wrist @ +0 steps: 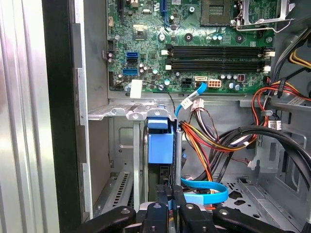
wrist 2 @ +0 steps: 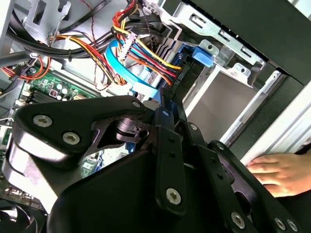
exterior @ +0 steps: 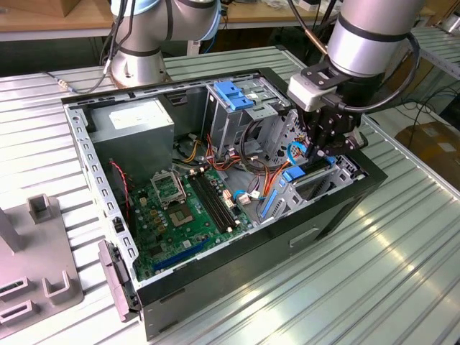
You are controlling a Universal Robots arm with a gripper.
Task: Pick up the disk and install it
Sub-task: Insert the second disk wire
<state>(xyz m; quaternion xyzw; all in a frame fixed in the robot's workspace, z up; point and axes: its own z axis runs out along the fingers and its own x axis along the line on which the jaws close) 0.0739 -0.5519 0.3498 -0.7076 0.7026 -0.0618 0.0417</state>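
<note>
Disk edgewise in bay, pinched by hand

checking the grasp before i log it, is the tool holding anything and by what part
The tool is closed on the upper edge of the disk, which stands on edge with its blue rail showing, inside the computer case.

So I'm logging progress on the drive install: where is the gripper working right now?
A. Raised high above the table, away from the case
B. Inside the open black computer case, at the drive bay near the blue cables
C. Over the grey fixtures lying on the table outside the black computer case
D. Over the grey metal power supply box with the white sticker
B: in the exterior view the gripper reaches down into the open black computer case, at the drive bay beside the blue cables.
</note>
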